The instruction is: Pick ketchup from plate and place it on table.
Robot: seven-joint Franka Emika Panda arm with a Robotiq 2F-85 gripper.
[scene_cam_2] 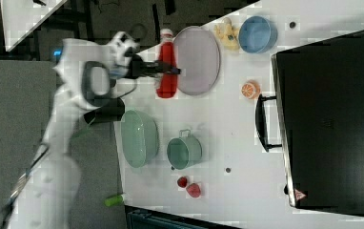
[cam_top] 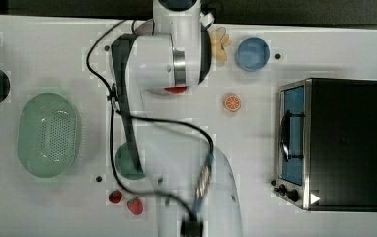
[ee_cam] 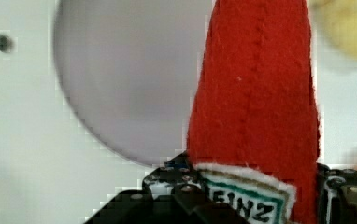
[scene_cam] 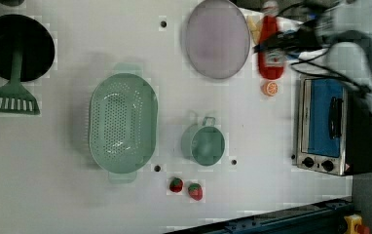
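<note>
1. Black fingers of the gripper [ee_cam: 242, 196] pinch the ketchup [ee_cam: 256, 93] from both sides at its labelled part, as the wrist view shows.
2. Red and soft-looking, the ketchup hangs in the grip off the plate [scene_cam: 217, 39]; in the left view it [scene_cam: 270, 48] sits just right of the plate's rim, in the right view [scene_cam_2: 166, 67] just left of it.
3. Pale lilac-grey, the plate [scene_cam_2: 199, 59] lies bare on the white table [scene_cam: 67, 195].
4. In the left view an orange slice [scene_cam: 270, 88] lies just below the ketchup, and a toaster oven [scene_cam: 327, 126] with a blue door stands to the right.
5. In the right view a blue bowl [scene_cam_2: 257, 34] sits right of the plate, with a yellow item [scene_cam_2: 227, 33] between them.
6. Farther off in the left view stand a small green pot [scene_cam: 203, 144], a green colander [scene_cam: 122, 126] and two strawberries [scene_cam: 186, 188] near the bottom edge.
</note>
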